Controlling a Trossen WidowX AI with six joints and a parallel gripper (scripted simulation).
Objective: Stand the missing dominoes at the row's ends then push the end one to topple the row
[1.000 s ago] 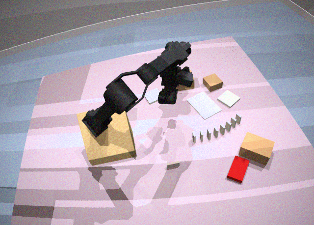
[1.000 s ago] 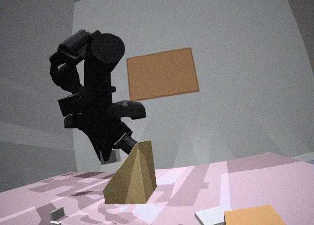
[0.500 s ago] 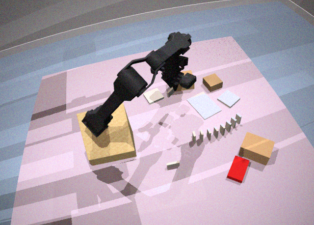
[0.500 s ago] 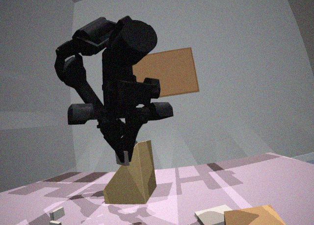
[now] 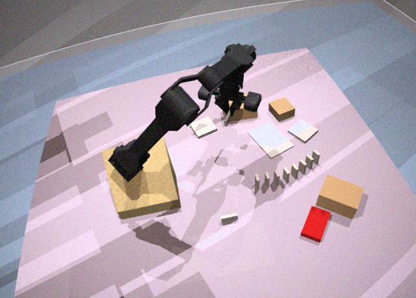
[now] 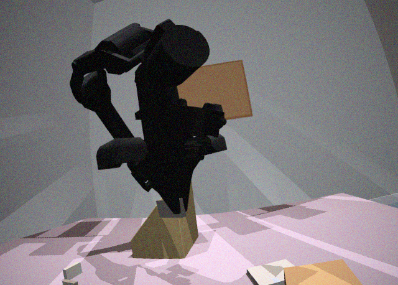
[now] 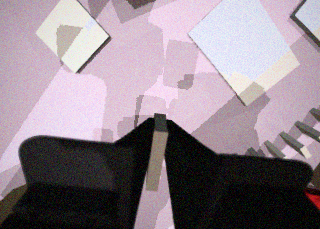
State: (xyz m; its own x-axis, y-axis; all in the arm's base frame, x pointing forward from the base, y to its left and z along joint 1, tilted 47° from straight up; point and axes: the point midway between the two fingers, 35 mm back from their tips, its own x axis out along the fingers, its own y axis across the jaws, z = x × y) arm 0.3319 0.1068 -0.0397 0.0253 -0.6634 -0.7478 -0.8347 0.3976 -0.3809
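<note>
My gripper [image 5: 228,110] [image 6: 180,211] [image 7: 159,124] is nearly closed, its fingers pinching a domino [image 5: 227,118] [image 6: 169,210] [image 7: 157,159] held above the table [image 5: 268,254] [image 6: 221,249] [image 7: 125,89]. From above I get the whole standing row [image 5: 286,174], eight dominoes; my wrist view catches only part of it, at the right edge. A loose domino [image 5: 229,218] sits apart from the row. Around it I see a red block [image 5: 315,223] beside a large tan block [image 5: 340,195] [image 6: 321,272], both near the row, and a flat pale square [image 5: 203,127] [image 7: 73,33] near my grip.
</note>
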